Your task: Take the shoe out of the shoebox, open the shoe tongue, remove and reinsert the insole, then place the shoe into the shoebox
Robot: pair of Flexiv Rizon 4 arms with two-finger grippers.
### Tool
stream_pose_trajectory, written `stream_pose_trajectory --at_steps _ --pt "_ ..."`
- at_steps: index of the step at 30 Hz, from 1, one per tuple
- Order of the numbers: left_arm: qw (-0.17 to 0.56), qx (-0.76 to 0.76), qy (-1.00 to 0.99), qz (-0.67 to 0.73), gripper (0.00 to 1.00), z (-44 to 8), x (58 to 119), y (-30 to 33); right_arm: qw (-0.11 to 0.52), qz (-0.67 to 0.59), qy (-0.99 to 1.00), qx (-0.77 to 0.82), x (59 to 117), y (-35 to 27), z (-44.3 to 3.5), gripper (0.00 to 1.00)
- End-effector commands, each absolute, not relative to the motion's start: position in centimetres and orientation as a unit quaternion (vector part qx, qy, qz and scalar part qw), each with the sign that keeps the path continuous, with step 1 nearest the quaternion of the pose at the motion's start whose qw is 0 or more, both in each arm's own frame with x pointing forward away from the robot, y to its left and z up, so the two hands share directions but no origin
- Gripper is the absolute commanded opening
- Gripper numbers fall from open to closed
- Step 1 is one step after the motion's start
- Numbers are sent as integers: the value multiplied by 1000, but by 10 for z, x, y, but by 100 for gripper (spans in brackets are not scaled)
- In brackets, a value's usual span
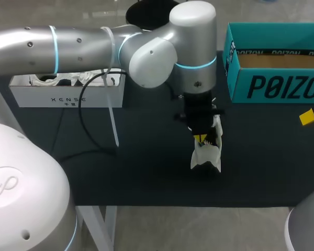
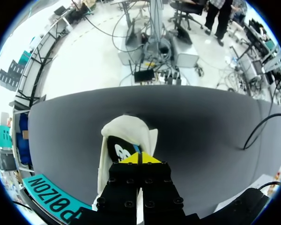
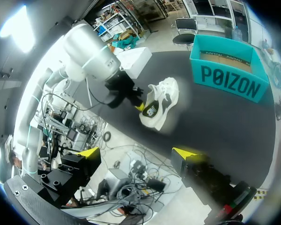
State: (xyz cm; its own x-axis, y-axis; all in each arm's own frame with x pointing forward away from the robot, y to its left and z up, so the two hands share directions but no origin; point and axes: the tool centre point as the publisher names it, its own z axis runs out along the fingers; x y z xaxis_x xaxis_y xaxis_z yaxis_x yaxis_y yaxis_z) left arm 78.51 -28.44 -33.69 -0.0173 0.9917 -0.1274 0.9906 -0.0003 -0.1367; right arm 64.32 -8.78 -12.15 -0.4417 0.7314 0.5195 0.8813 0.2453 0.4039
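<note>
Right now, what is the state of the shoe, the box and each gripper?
Shoe: out of the box, on the table.
Box: open, inside bare where visible.
Left gripper: shut, tips at the shoe's opening.
Right gripper: open, holding nothing, away from the shoe.

Looks down from high behind onto the table [image 1: 146, 178], shoe [image 1: 206, 155] and shoebox [image 1: 272, 86]. From the left wrist, sits close above the shoe; from the right, looks across from well back, sharing both with the other 2.
</note>
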Motion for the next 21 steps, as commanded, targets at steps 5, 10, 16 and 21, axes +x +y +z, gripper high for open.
stream_pose_trajectory --at_steps 5,10,16,21 --pt "6 -701 -707 95 0 -333 781 -279 107 -336 -779 -518 636 -88 -124 100" --pt "12 -702 -706 95 0 -335 777 -277 107 -336 -779 -518 636 -88 -124 100" --pt "18 -703 -704 96 0 -337 772 -276 107 -336 -779 -518 636 -88 -124 100" --pt "25 -705 -702 97 0 -342 770 -276 107 -336 -779 -518 636 -88 -124 100"
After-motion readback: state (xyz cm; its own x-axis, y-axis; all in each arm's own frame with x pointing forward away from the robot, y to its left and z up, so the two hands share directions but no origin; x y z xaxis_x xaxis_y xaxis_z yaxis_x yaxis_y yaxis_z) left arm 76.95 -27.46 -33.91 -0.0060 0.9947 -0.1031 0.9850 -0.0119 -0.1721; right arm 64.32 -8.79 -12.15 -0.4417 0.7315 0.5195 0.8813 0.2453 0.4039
